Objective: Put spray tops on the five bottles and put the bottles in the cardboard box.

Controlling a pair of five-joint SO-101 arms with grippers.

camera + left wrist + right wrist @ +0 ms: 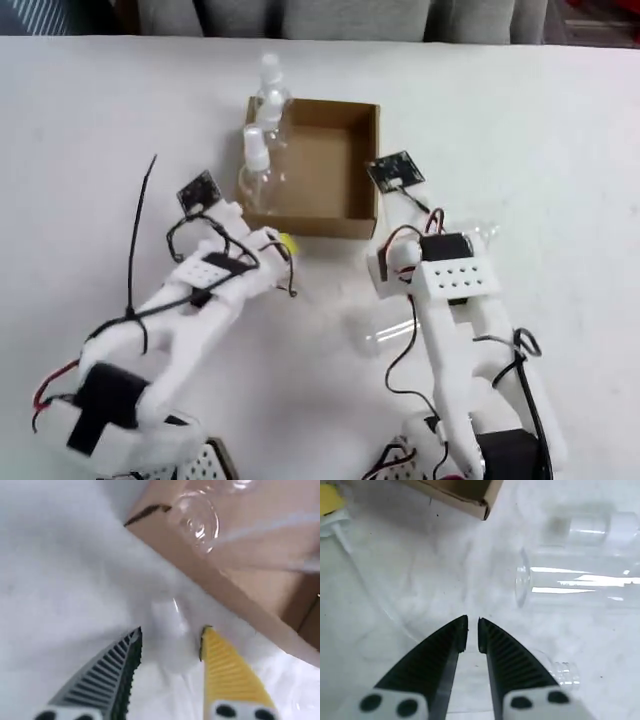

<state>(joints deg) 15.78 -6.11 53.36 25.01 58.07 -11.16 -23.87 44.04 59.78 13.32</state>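
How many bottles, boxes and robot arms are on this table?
Bottles with spray tops: 3
Bottles lying without tops: 2
Cardboard box: 1
Robot arms: 2
Total: 8, as far as the clear plastic lets me tell.

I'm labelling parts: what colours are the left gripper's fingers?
Left gripper: one yellow finger, one grey and black; clearest in the left wrist view.
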